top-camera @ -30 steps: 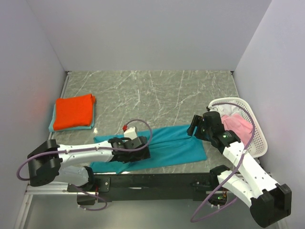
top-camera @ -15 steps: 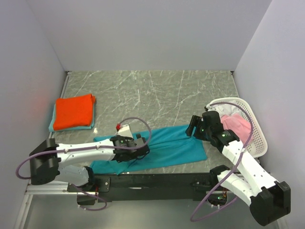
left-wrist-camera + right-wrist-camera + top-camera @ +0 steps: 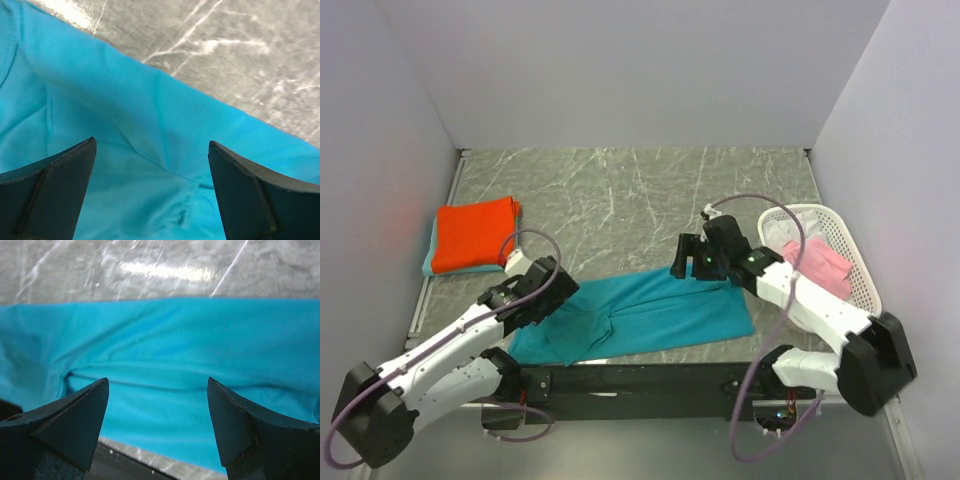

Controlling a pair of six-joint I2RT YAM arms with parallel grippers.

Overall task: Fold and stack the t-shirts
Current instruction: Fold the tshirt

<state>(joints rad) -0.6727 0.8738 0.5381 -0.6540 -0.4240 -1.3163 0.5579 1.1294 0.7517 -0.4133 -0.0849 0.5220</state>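
Observation:
A teal-blue t-shirt (image 3: 660,312) lies spread lengthwise near the table's front edge, wrinkled at its left end. My left gripper (image 3: 560,292) is open and empty just over that left end; the left wrist view shows the cloth (image 3: 125,110) between its fingers (image 3: 151,141). My right gripper (image 3: 685,263) is open and empty over the shirt's far edge, right of the middle; its wrist view shows the cloth (image 3: 200,340) below it (image 3: 157,380). A folded orange-red shirt (image 3: 473,232) lies on a light teal one (image 3: 428,263) at the left.
A white mesh basket (image 3: 850,283) stands at the right edge, holding a pink shirt (image 3: 817,263) and a white one (image 3: 792,229). The black mounting rail (image 3: 650,380) runs along the near edge. Grey walls close in the left, back and right sides.
My left gripper has pulled back from the shirt's middle to its left end. My right gripper has moved left from beside the basket to over the shirt. The shirt's left part has shifted and wrinkled.

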